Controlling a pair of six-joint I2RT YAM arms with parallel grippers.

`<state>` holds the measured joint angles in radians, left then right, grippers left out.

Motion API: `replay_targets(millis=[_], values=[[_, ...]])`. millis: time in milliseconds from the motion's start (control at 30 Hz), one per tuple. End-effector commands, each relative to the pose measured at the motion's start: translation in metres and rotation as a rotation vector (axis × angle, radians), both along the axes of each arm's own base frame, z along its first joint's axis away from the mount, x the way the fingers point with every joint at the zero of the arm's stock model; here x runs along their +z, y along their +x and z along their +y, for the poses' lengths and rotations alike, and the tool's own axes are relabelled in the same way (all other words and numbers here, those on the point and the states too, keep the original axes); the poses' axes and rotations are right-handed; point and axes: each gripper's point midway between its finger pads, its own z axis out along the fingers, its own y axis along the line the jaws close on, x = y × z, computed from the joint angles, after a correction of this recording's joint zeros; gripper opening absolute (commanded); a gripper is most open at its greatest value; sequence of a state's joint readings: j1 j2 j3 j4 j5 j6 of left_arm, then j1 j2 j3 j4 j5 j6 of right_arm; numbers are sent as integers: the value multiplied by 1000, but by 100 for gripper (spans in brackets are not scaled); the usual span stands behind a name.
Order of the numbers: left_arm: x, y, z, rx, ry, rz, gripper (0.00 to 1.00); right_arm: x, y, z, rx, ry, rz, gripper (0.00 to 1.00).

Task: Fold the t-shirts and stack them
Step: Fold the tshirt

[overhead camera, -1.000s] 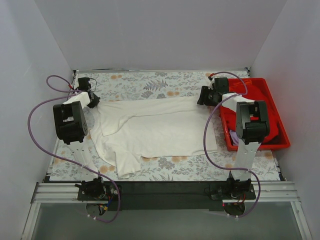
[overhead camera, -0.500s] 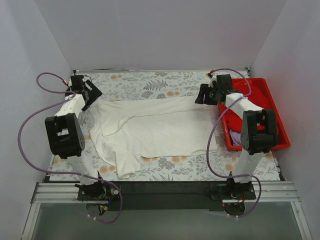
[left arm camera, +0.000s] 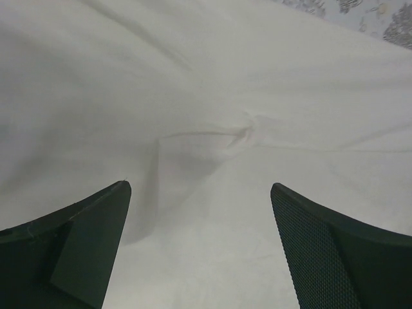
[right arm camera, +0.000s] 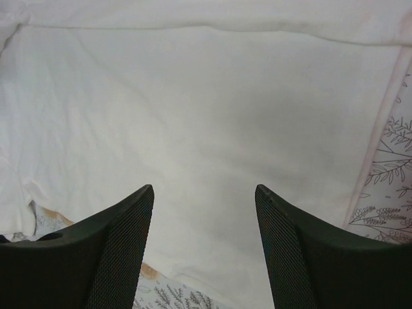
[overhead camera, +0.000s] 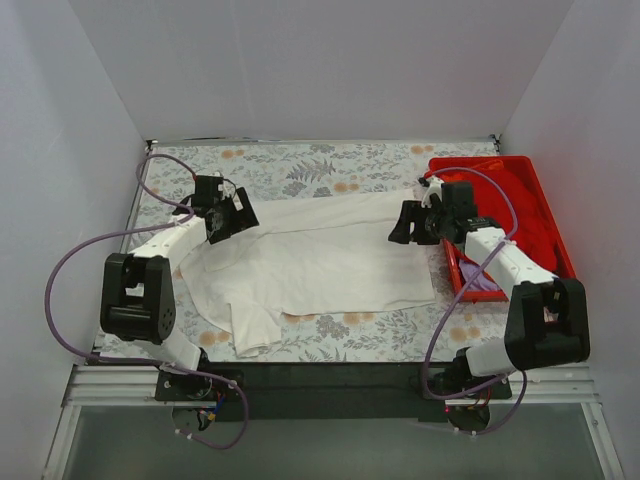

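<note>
A white t-shirt (overhead camera: 320, 255) lies spread across the middle of the table, with one sleeve hanging toward the near left. My left gripper (overhead camera: 240, 218) hovers over its upper left part, open and empty. The left wrist view shows wrinkled white cloth (left arm camera: 225, 84) beneath the gripper (left arm camera: 199, 187), whose fingers stand wide apart. My right gripper (overhead camera: 400, 225) is over the shirt's right end, also open and empty. In the right wrist view that gripper (right arm camera: 203, 187) stands above smooth white fabric (right arm camera: 193, 96) near the hem.
A red plastic tray (overhead camera: 520, 190) sits at the right edge, slightly skewed, with a purple cloth (overhead camera: 480, 283) at its near end. The floral tablecloth (overhead camera: 300, 170) shows around the shirt. White walls close in the table on three sides.
The left gripper has opened, let go of the shirt's left edge and swung right over the shirt. The right gripper has come nearer, over the shirt's right end. The tray has not moved.
</note>
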<state>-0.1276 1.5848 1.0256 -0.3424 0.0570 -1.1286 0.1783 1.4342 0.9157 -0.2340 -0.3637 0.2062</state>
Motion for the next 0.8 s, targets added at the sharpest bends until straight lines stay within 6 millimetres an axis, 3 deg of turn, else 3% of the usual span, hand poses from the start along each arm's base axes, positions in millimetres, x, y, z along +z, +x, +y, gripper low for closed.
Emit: replay_targets(millis=[0, 100, 267, 400, 433, 533, 767], values=[[-11, 8, -2, -55, 15, 5, 91, 11, -20, 5, 39, 30, -29, 71], [-20, 9, -10, -80, 6, 38, 91, 7, -37, 3, 44, 29, -23, 71], [-26, -9, -33, -150, -18, 75, 90, 0, -54, -2, 41, 18, -19, 71], [-18, -34, -44, -191, -25, 74, 87, -1, -59, -2, 43, 23, -17, 71], [-3, -38, -49, -206, -33, 34, 85, 0, -59, -2, 44, 22, -19, 71], [5, -57, -59, -244, -45, 11, 82, 0, -58, -1, 46, 24, -17, 71], [-17, -120, -116, -403, -276, 143, 81, -5, -55, -1, 46, 17, -6, 70]])
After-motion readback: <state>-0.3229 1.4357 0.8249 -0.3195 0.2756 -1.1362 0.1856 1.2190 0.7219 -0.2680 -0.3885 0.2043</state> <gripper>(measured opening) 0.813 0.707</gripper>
